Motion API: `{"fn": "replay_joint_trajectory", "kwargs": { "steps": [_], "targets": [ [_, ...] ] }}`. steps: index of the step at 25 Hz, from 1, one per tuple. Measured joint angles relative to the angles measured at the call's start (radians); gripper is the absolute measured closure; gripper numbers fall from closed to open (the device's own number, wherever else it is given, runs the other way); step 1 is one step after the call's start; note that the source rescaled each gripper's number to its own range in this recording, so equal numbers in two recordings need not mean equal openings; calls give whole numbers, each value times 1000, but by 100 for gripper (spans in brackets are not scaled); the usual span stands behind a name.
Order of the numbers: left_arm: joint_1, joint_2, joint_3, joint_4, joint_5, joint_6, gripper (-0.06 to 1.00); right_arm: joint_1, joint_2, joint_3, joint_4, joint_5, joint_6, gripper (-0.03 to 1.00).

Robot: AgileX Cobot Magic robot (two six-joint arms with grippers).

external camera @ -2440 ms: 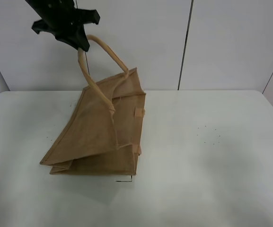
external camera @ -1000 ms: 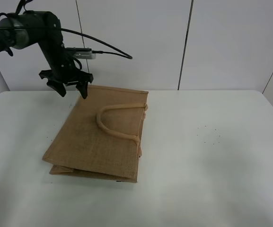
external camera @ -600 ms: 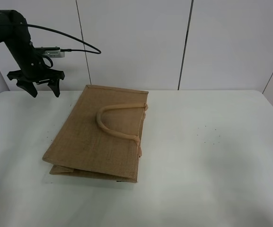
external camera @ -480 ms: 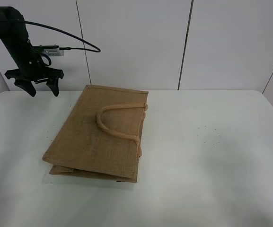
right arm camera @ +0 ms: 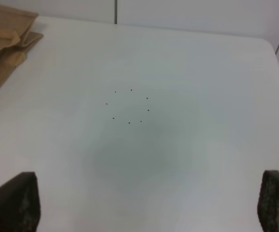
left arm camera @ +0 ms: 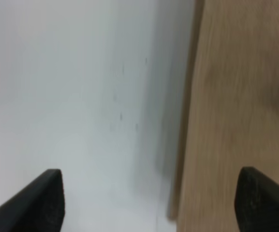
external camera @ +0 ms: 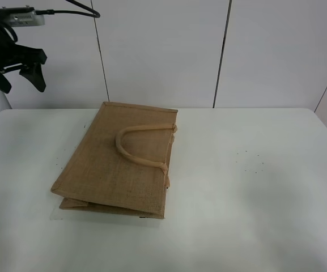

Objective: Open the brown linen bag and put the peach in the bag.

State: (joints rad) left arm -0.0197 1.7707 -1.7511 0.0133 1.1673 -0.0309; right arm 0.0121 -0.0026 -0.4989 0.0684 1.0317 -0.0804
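Note:
The brown linen bag (external camera: 120, 161) lies flat and folded on the white table (external camera: 254, 187), one pale rope handle (external camera: 135, 144) resting on top. Its edge shows in the left wrist view (left arm camera: 236, 116) and its corner in the right wrist view (right arm camera: 4, 38). My left gripper (external camera: 20, 80) is open and empty, raised high at the far left, well away from the bag. Its fingertips (left arm camera: 50, 193) frame the table beside the bag. My right gripper (right arm camera: 149, 203) is open over bare table; it is out of the exterior view. The peach is not in view.
A ring of small dark dots (right arm camera: 128, 105) marks the table right of the bag, also seen in the exterior view (external camera: 249, 161). White wall panels (external camera: 163, 51) stand behind the table's back edge.
The left gripper let go of the bag's handle, and the bag fell flat. The gripper then moved left and upward, away from the bag. The bag has lain still since.

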Motion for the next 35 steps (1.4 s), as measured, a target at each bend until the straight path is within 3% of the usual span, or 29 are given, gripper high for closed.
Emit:
{"fn": "replay_joint_trajectory", "kwargs": {
  "steps": [7, 15, 20, 23, 35],
  "targets": [
    [0, -354, 368, 0, 0, 1, -3, 0, 0, 0, 0, 0, 0, -3],
    [0, -760, 883, 4, -5, 9, -3, 0, 0, 0, 0, 0, 0, -3],
    [0, -1004, 1167, 4, -87, 13, -3, 0, 0, 0, 0, 0, 0, -3],
    [0, -1149, 1241, 4, -100, 20, -2, 0, 0, 0, 0, 0, 0, -3],
    [0, -1633, 1247, 4, -115, 25, -2, 0, 0, 0, 0, 0, 3, -3]
  ]
}}
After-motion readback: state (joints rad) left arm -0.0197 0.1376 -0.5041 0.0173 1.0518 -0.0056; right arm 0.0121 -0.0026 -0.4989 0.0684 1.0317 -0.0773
